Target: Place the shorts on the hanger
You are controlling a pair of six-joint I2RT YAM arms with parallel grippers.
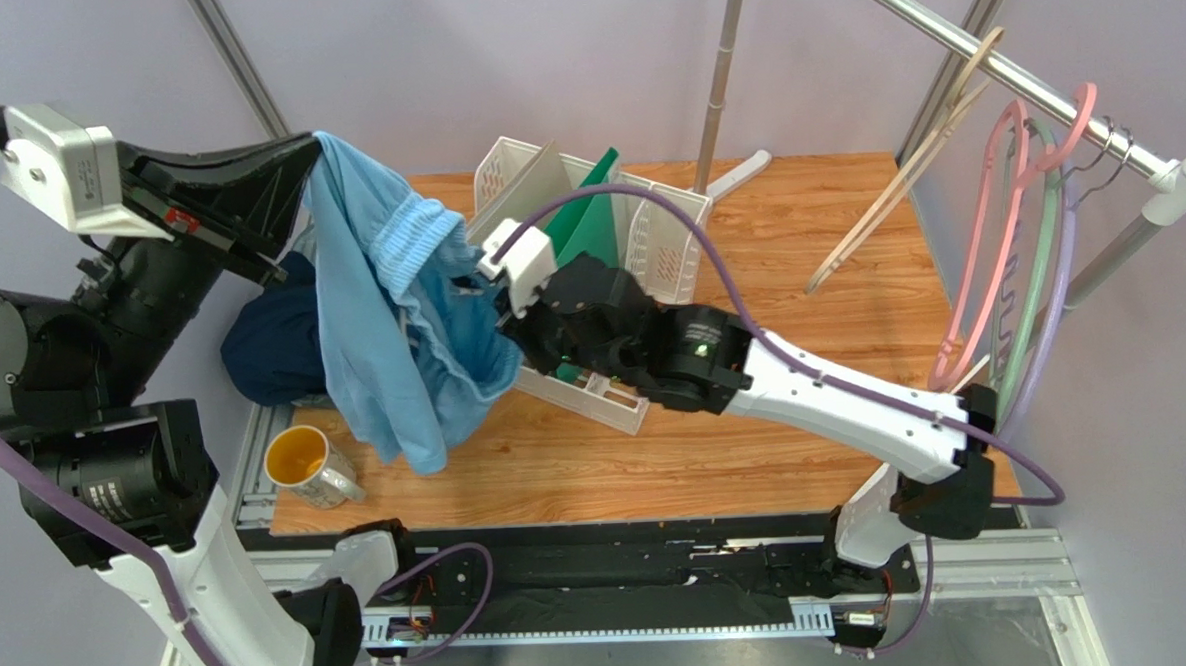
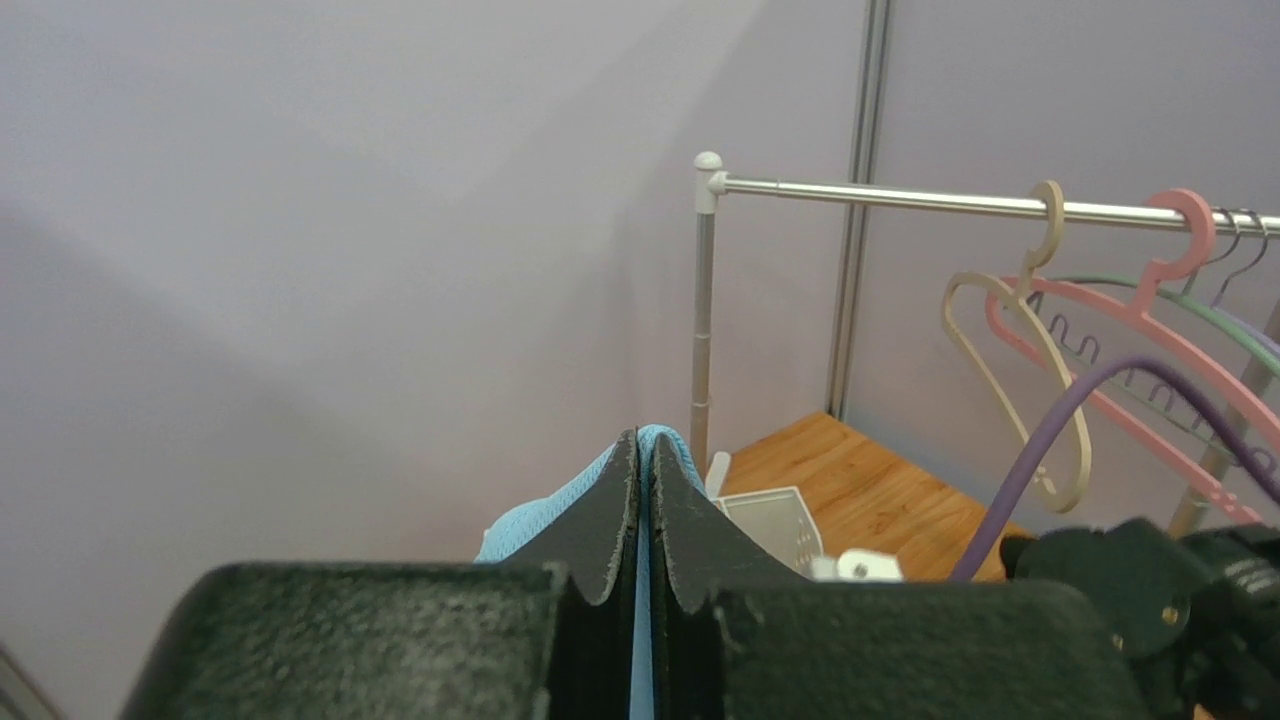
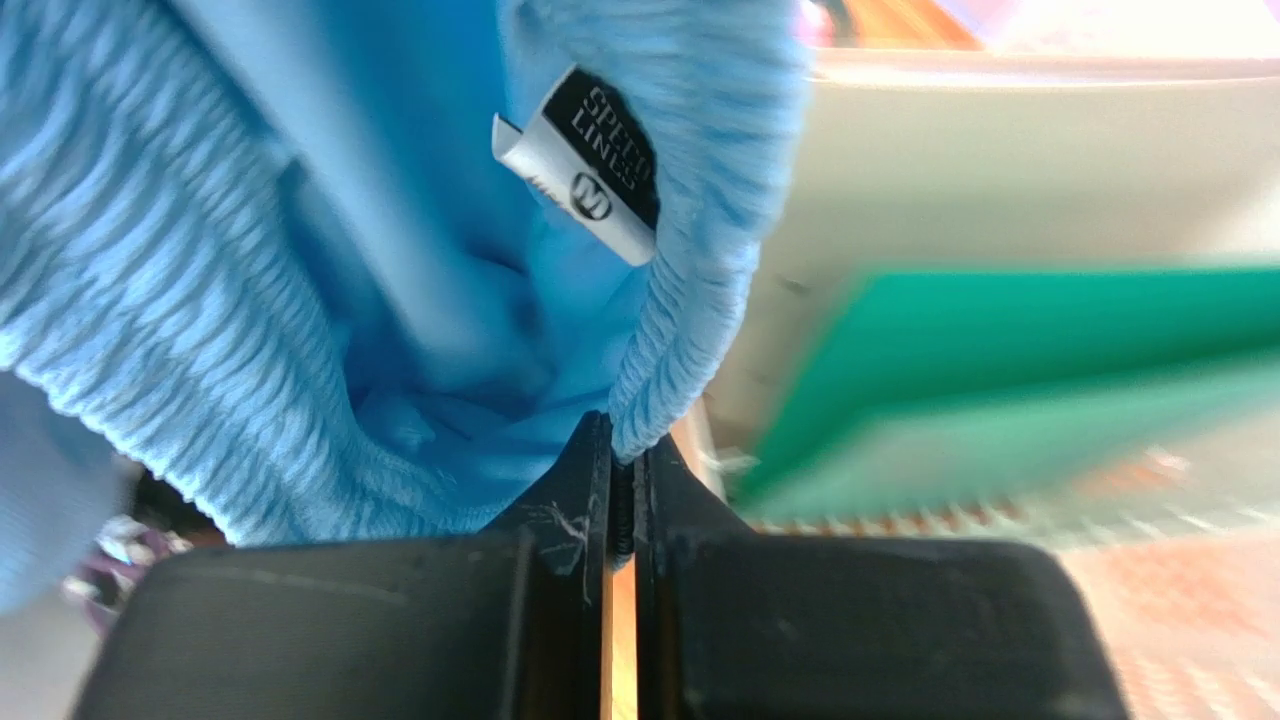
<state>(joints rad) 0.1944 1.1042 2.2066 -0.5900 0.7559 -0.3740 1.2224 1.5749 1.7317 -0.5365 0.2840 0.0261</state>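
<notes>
The light blue shorts (image 1: 404,326) hang in the air over the left of the table. My left gripper (image 1: 313,143) is raised high and shut on their top edge; the left wrist view shows blue cloth (image 2: 556,503) pinched between its jaws (image 2: 645,450). My right gripper (image 1: 480,296) is lower and to the right. It is shut on the gathered waistband (image 3: 301,270), whose edge runs into its tips (image 3: 624,435). A black label shows inside the waistband. The beige hanger (image 1: 897,185) hangs from the rail at the back right, its hook (image 2: 1056,210) over the bar, away from both grippers.
A white file rack (image 1: 655,240) with a green folder (image 1: 594,213) stands right behind the right gripper. A dark navy garment (image 1: 277,347) and a yellow mug (image 1: 301,459) lie at the left edge. Pink, green and purple hangers (image 1: 1003,285) hang on the metal rail (image 1: 993,61).
</notes>
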